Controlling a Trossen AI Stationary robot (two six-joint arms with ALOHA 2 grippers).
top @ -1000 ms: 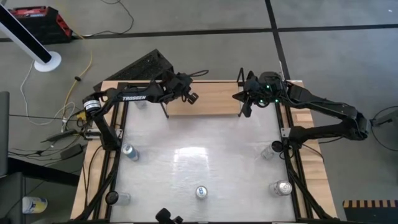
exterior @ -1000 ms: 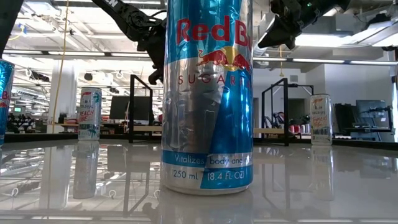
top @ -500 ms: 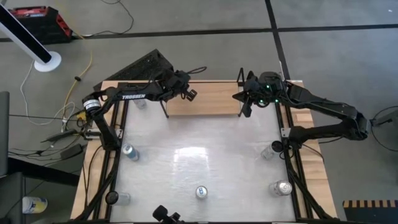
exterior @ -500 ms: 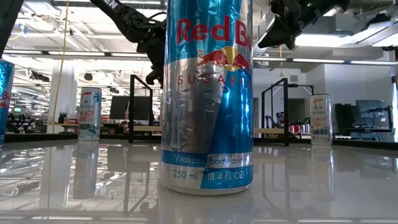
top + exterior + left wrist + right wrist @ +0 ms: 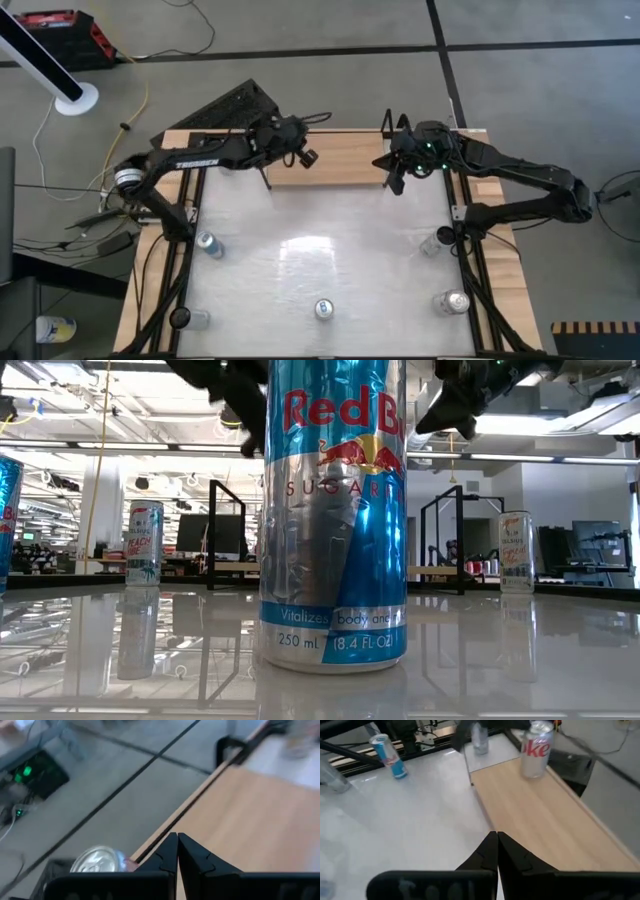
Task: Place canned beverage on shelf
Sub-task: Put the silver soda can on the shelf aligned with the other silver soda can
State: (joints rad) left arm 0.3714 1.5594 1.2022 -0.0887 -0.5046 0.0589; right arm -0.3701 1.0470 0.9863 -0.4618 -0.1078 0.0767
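Note:
The shelf [image 5: 330,160], a light-wood board with black end rails, lies at the table's far side. A silver Diet Coke can [image 5: 536,747] stands upright on its base at the shelf's left end, near the far edge. Its top shows in the left wrist view [image 5: 97,861]. My left gripper [image 5: 306,156] is shut and empty above that end of the shelf [image 5: 177,836]. My right gripper [image 5: 393,176] is shut and empty over the shelf's right end [image 5: 496,835]. A blue-and-silver Red Bull can [image 5: 333,510] stands at the table's near middle [image 5: 323,309].
Other cans stand on the white tabletop: at the left [image 5: 208,243], near left corner [image 5: 195,318], right [image 5: 432,242] and near right [image 5: 452,302]. One more can [image 5: 480,740] stands just past the shelf's left end. Most of the shelf board is bare.
My left gripper has risen above the shelf's left end, and the left arm's elbow has swung toward the table's left edge. My right arm has stayed nearly still. The cans have not moved.

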